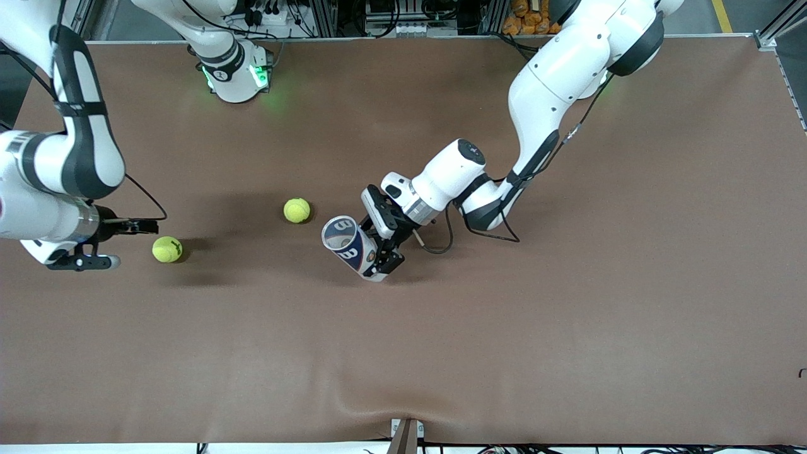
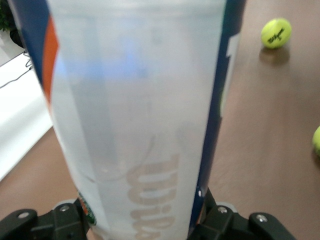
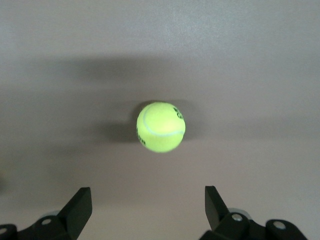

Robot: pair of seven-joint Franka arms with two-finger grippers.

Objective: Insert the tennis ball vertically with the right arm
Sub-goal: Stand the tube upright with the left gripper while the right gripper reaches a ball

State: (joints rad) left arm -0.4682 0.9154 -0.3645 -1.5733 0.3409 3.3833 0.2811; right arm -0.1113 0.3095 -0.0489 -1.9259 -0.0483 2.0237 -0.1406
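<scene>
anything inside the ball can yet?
Looking down the open mouth of the ball can, held tilted by the left gripper, no ball shows; the bottom is hidden. Both tennis balls lie on the table. The right gripper, open, is beside one.

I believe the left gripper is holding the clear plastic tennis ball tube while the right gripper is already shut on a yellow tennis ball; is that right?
Not quite. The left gripper does hold the clear plastic tennis ball tube, but the right gripper is open and holds nothing: the right wrist view shows its fingers spread apart, with the yellow tennis ball lying free on the brown table ahead of them.
</scene>
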